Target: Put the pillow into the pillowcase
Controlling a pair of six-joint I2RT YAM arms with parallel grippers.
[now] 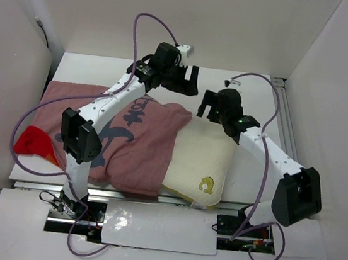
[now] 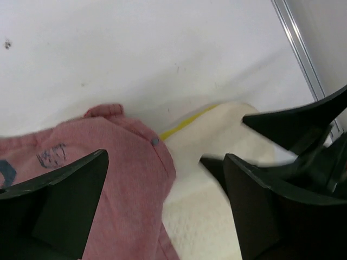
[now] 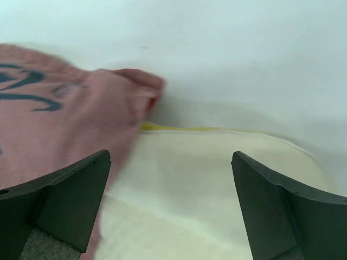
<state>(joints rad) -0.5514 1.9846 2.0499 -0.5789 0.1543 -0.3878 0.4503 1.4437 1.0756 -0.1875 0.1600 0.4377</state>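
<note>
The pillowcase (image 1: 134,144) lies faded pinkish-red side up across the left of the table, with a bright red corner (image 1: 33,139) at the left. The cream pillow (image 1: 205,162) sticks out of its right side, its yellow emblem (image 1: 206,185) near the front corner. My left gripper (image 1: 189,81) hangs open above the case's far edge (image 2: 114,162) and the pillow (image 2: 206,216). My right gripper (image 1: 206,105) is open over the pillow's far corner (image 3: 206,173), with the case (image 3: 65,114) to its left. Neither gripper holds anything. In the left wrist view my left gripper (image 2: 162,187) has the right gripper's fingers (image 2: 293,122) close beside it.
White walls enclose the table on the left, back and right. An aluminium rail (image 1: 286,131) runs along the table's right edge and shows as a rail (image 2: 301,49) in the left wrist view. Purple cables (image 1: 138,30) loop above both arms.
</note>
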